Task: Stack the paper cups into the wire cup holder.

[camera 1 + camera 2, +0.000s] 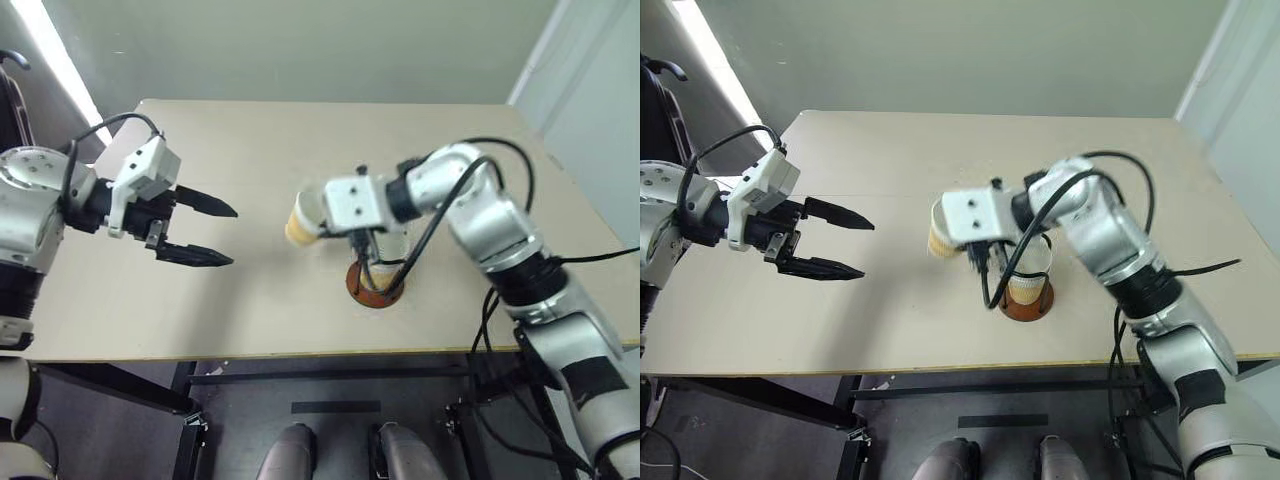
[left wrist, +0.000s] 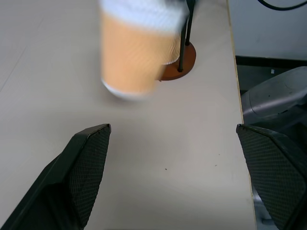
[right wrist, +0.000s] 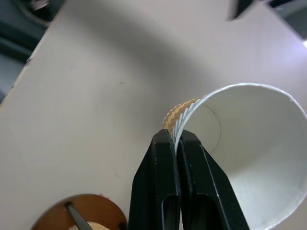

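Currently: right gripper (image 3: 176, 139) is pinching one paper cup (image 3: 249, 158) by its rim wall; light, crushable, needing gentle pressure. Left gripper (image 1: 212, 235) is waiting, fingers spread, empty.

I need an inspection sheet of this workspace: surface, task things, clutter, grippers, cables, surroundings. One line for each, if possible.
Surface: beige table, bare apart from the task things.
Task things: wire cup holder near the front edge with a cup inside; another paper cup pinched by its rim.
Clutter: nothing seen.
Grippers: right gripper shut on the cup's rim; left gripper open, holding nothing.
Cables: black cables along the right arm.
Surroundings: plain wall behind.
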`<state>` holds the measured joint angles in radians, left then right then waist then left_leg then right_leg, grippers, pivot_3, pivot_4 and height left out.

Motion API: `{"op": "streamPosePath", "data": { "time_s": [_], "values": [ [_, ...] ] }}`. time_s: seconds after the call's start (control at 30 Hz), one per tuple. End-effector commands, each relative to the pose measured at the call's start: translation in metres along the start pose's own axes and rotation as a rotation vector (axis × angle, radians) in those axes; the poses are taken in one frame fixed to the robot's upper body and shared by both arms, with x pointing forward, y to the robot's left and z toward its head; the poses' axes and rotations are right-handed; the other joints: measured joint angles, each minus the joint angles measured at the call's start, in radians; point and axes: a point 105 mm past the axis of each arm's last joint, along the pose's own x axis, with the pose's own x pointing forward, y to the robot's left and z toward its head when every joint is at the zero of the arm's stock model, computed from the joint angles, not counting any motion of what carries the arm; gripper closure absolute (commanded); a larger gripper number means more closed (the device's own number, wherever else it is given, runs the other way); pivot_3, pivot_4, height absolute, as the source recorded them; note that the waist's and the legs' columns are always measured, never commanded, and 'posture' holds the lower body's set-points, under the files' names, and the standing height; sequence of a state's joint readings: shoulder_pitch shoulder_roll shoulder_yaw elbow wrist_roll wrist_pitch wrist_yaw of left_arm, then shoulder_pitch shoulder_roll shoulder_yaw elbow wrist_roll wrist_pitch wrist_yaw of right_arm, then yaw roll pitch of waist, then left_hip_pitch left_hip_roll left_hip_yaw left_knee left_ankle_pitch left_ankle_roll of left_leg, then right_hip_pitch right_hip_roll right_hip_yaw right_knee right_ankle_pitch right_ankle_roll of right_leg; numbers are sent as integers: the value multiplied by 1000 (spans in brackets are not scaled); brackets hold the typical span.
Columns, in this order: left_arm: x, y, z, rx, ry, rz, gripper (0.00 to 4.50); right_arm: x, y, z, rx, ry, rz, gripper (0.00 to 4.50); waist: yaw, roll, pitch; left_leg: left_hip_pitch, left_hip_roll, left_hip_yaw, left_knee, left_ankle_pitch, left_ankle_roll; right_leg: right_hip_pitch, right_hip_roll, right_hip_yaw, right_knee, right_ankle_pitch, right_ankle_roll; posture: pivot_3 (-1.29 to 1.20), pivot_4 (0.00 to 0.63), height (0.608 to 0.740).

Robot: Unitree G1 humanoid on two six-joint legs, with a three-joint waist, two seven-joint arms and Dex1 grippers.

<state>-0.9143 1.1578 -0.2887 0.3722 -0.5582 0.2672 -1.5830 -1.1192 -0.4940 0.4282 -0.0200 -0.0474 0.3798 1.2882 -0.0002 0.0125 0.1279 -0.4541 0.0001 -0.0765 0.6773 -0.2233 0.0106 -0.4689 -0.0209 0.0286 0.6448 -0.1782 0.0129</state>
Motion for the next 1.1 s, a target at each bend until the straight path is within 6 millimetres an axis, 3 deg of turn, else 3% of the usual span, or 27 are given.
{"op": "streamPosePath", "data": {
  "time_s": [0.03,0.1,0.37,0.5,0.77,1.1],
  "values": [
    [-3,-2,14,47,-12,-22,0,-24,-15,25,-24,-76,-70,4477,0,0,0,0,0,0,-1,1,-1,-1,0,0,0,0,0,0,150,740],
    [-2,-2,15,48,-14,-25,0,-34,-18,26,-23,-74,-93,4477,0,0,0,0,0,0,-3,2,-3,-2,0,0,0,0,0,0,150,740],
    [4,-2,23,65,-40,-47,0,-88,-17,0,-45,106,-117,4477,3,0,0,0,0,-1,-4,3,-2,-1,0,0,0,0,0,0,150,740],
    [11,-1,31,80,-67,-73,0,-105,-7,2,-34,124,-79,4477,2,0,0,0,0,-1,-5,4,-3,-1,0,0,0,0,0,0,150,740],
    [23,0,51,115,-128,-121,0,-115,14,7,2,140,8,4477,2,0,0,1,0,-1,-7,5,-3,0,0,0,0,1,1,0,150,740],
    [34,0,55,133,-141,-158,0,-107,31,2,21,168,97,4477,3,0,0,2,0,-1,-6,5,-2,1,0,-1,0,2,3,0,150,740]
  ]
}}
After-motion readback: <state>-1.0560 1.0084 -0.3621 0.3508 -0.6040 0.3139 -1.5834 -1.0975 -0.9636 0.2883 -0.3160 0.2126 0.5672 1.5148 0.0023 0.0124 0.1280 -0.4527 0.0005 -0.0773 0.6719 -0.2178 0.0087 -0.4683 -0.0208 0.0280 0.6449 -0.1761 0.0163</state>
